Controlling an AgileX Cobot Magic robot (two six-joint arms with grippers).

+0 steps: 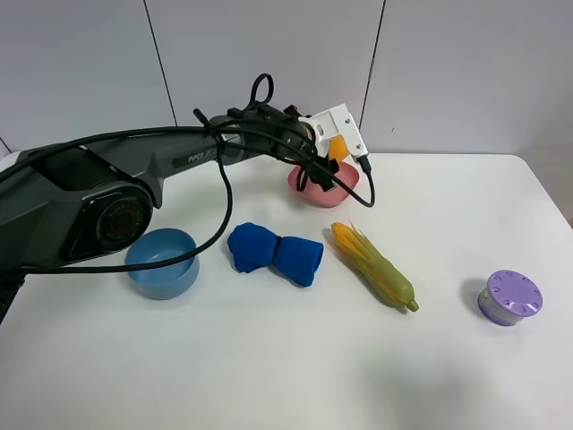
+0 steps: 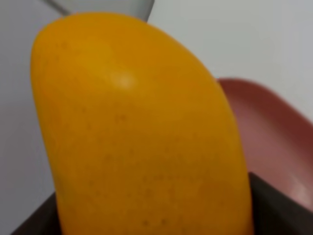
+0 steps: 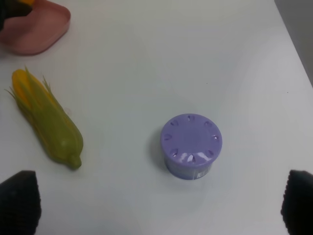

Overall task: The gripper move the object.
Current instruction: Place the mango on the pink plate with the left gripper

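Note:
The orange-yellow mango is held in my left gripper, just above the pink bowl at the back of the table. In the left wrist view the mango fills the frame between the black fingers, with the pink bowl's rim behind it. My left gripper is shut on the mango. My right gripper is open and empty; only its two black fingertips show, wide apart above the table. It is out of the exterior high view.
A blue bowl stands at the left. A rolled blue cloth lies in the middle and a yellow-green corn cob to its right. A purple lidded container sits at the right, also under the right wrist camera.

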